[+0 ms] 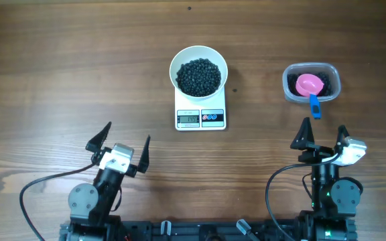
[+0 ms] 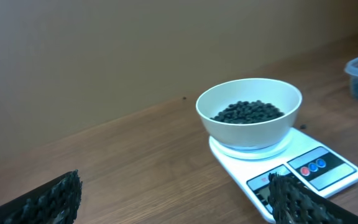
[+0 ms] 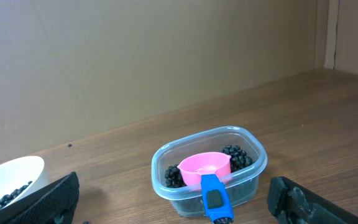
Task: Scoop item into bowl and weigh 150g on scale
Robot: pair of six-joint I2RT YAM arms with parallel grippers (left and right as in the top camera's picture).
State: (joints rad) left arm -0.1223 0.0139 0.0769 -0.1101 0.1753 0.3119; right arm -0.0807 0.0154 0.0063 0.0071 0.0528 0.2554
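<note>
Wood-grain table [image 1: 59,67] fills the overhead view, with a plain tan wall behind it in the wrist views. At the middle sits the white scale [image 1: 201,115], its display lit but too small to read. The white bowl [image 1: 173,67] stands on its platform, holding a heap of black beads [image 1: 199,76]. To the right, well apart, is a clear plastic tub [image 1: 285,84] with more beads and a pink scoop [image 1: 309,85] resting inside, its blue handle [image 1: 314,106] sticking out over the near rim. The left gripper [image 1: 127,131] and right gripper [image 1: 324,124] sit at the near edge, jaws spread wide, holding nothing.
</note>
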